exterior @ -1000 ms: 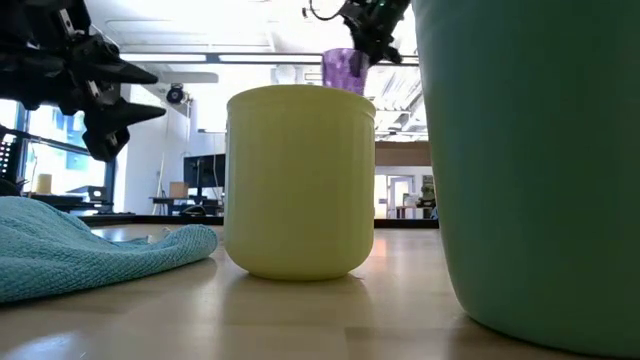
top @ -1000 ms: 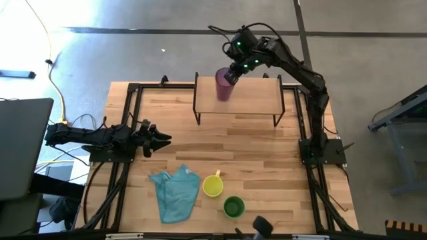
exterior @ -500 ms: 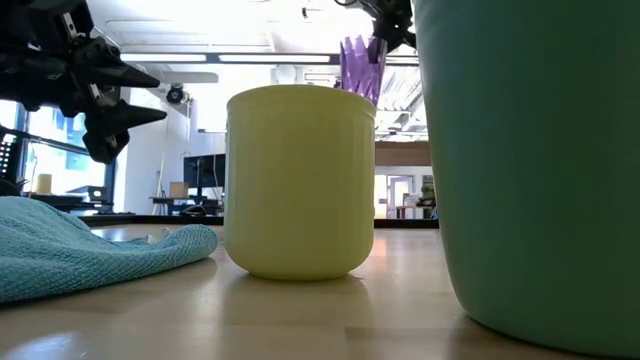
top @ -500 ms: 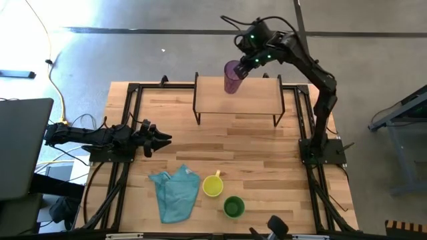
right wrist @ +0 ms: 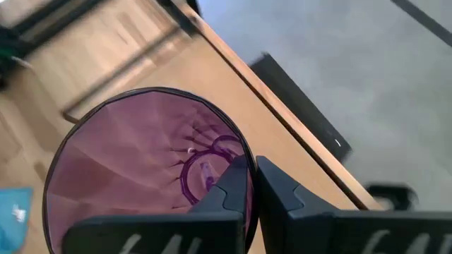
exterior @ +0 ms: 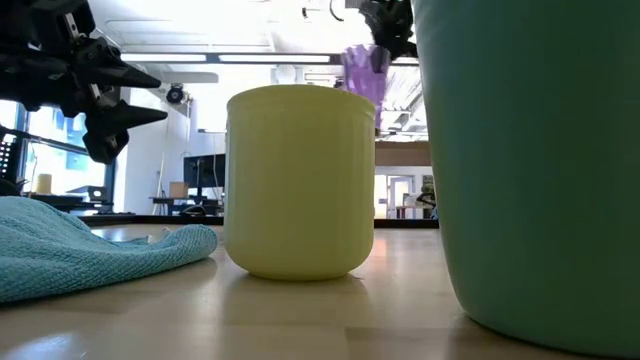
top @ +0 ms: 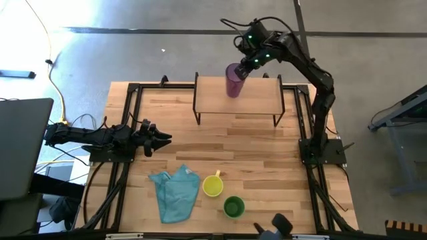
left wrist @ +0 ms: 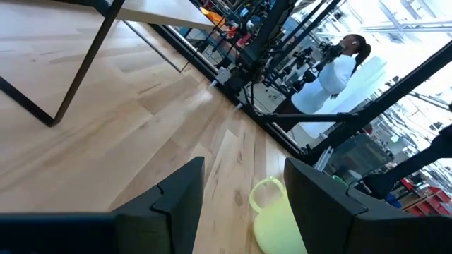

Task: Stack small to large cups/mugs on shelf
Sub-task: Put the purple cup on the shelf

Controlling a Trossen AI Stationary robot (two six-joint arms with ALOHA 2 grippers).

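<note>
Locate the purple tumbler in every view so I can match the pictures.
High view: purple tumbler over the shelf, rim held by the right pincer.
Low view: top centre, behind the yellow mug.
Left wrist view: not in it.
Right wrist view: fills the lower left, seen from above.
Shared landmark: the yellow mug, also in high view and left wrist view.

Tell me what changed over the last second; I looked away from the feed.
The right gripper, shut on the purple tumbler by its rim, carried it rightward along the shelf, near the back edge. The left gripper, yellow mug, green cup and teal cloth stayed put.
</note>
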